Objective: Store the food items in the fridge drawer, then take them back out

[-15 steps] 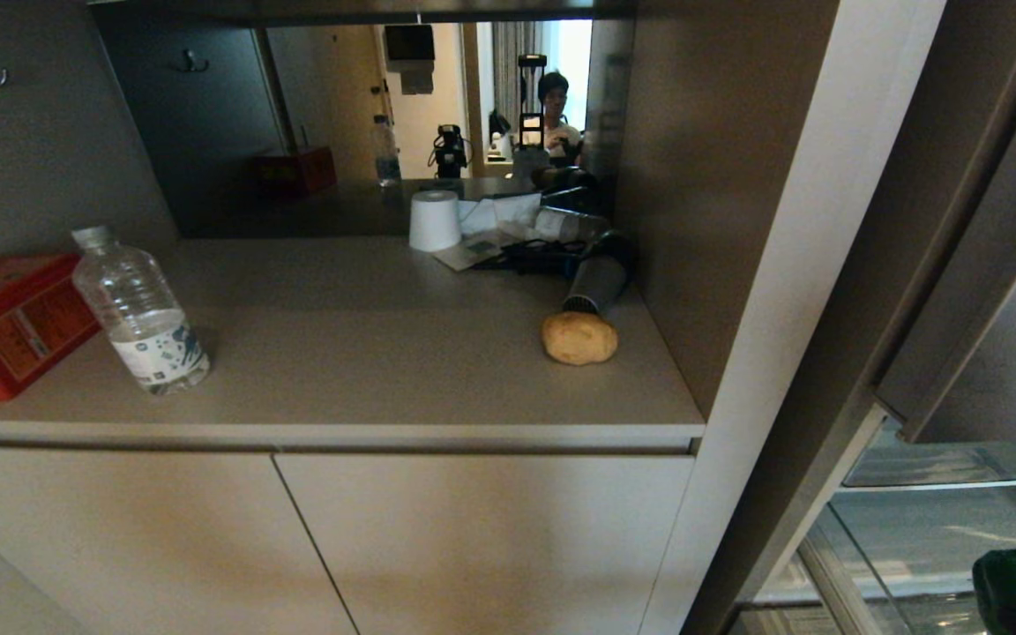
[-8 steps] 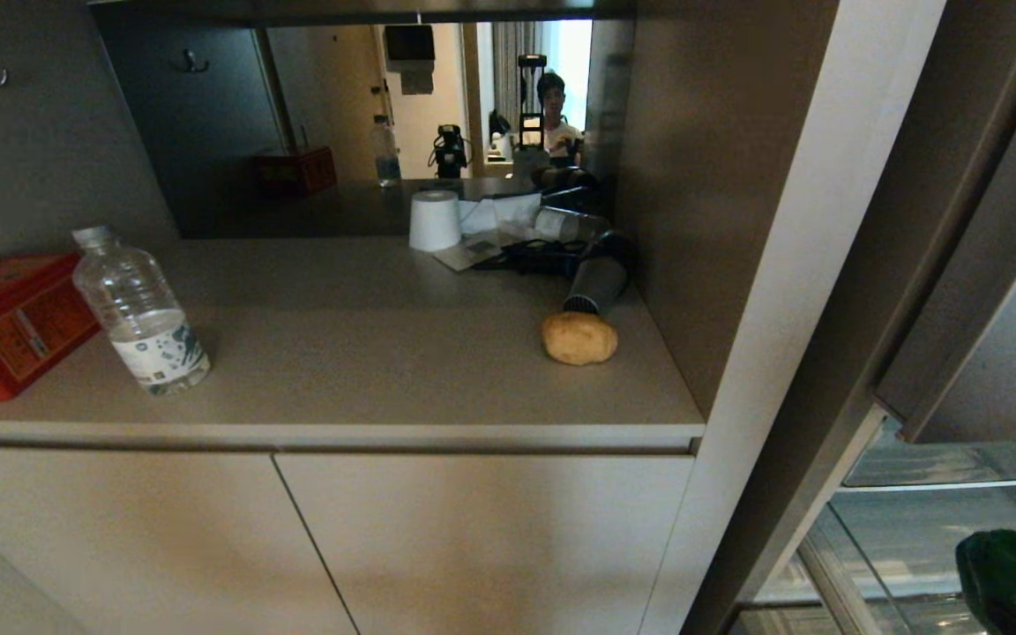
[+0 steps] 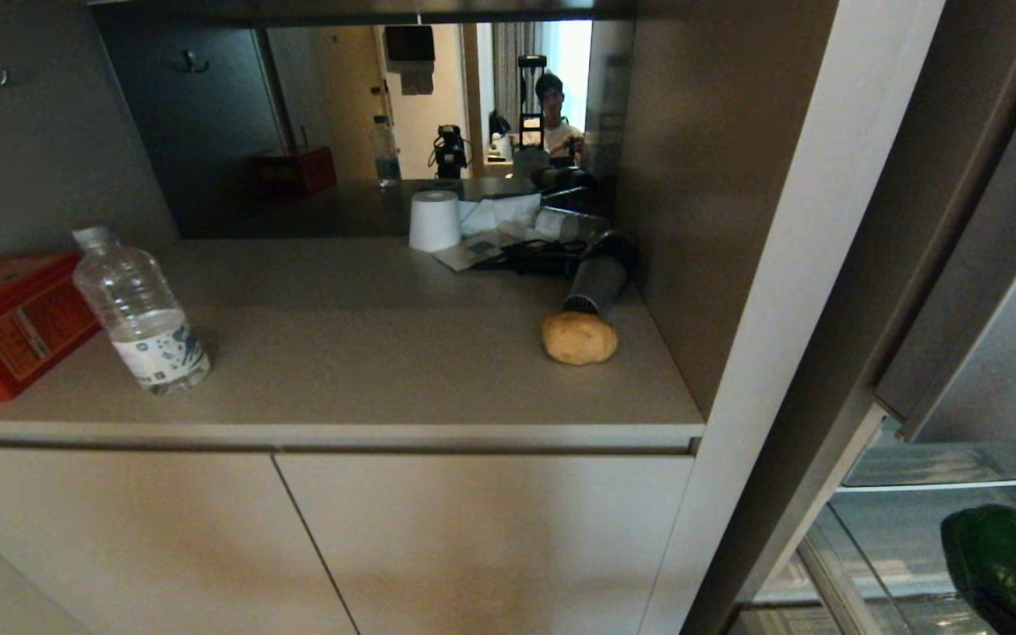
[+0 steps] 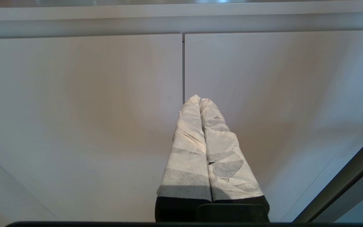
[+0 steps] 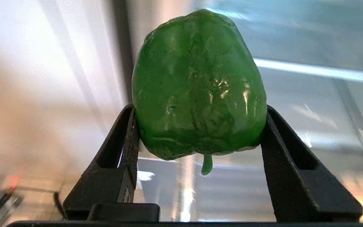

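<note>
Currently right gripper [image 5: 197, 126] clamped on glossy, lumpy dark-green bell pepper [image 5: 198, 85], black fingers [image 5: 128, 138] spread wide and pressing both flanks, stem end toward the wrist. Pepper [image 3: 1006, 560] at lower right of head view, in front of the open silver-grey fridge [image 3: 958, 265], below the flat glass shelf [image 3: 958, 463]. Clear panels behind the pepper in right wrist view; cannot tell whether any of it is the fridge drawer, or whether pepper touches anything but the fingers.

Tan-brown oval potato [image 3: 579, 339] sitting on beige countertop [image 3: 384, 353], near the right end, just in front of a dark cylindrical hair-dryer-like device [image 3: 598, 275], touching or nearly so.

Left gripper [image 4: 199, 100] parked low facing the white cabinet doors [image 4: 74, 110], tape-wrapped fingers [image 4: 187, 142] pressed together, nothing between them.

Also on countertop: clear plastic water bottle [image 3: 139, 310] upright at left, red tin box [image 3: 5, 322] just beside it at far left, white paper roll [image 3: 434, 220] and loose papers [image 3: 495, 234] at back by the mirror [image 3: 340, 123]. Seated person reflected in mirror [image 3: 556, 119].
</note>
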Available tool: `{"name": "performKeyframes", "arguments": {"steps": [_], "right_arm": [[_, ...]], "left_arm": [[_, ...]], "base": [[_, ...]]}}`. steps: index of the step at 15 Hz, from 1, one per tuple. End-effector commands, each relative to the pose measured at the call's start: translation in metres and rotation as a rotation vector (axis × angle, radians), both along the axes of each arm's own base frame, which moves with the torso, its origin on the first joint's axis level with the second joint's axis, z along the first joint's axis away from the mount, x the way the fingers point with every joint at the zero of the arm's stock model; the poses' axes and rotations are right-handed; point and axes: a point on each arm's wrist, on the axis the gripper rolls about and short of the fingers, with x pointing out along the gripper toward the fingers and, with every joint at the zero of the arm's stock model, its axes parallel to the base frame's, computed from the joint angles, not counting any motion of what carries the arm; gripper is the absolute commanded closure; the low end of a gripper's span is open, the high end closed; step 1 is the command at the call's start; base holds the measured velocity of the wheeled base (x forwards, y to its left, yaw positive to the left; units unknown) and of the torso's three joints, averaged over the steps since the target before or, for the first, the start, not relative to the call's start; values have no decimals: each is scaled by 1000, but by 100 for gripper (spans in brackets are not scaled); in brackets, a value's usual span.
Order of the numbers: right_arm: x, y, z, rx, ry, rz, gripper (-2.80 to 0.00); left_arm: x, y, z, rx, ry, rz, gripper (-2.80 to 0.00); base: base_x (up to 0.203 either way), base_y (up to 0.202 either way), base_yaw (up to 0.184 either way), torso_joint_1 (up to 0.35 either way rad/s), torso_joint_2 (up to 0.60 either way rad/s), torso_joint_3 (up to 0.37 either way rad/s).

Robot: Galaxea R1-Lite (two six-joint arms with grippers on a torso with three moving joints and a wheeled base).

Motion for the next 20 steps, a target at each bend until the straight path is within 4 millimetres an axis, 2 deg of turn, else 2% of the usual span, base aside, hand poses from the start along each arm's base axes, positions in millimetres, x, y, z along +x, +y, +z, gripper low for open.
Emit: {"name": "performKeyframes", "arguments": {"steps": [1, 5, 10, 15, 20], "right_arm": [[-4, 7, 2, -11, -36, 131, 0], [0, 26, 4, -26, -25, 435, 0], [28, 61, 14, -2, -15, 655, 0], [77, 109, 36, 84, -30, 757, 0], [130, 181, 52, 92, -66, 779, 0]], "left_arm": [[1, 0, -3, 0, 11, -1, 0], [1, 0, -3, 0, 11, -1, 0], [1, 0, -3, 0, 11, 0, 0], [1, 0, -3, 0, 11, 0, 0], [1, 0, -3, 0, 10, 0, 0]], "base": [[0, 0, 0, 0, 0, 0], [0, 0, 0, 0, 0, 0], [0, 0, 0, 0, 0, 0], [0, 0, 0, 0, 0, 0], [0, 0, 0, 0, 0, 0]]}}
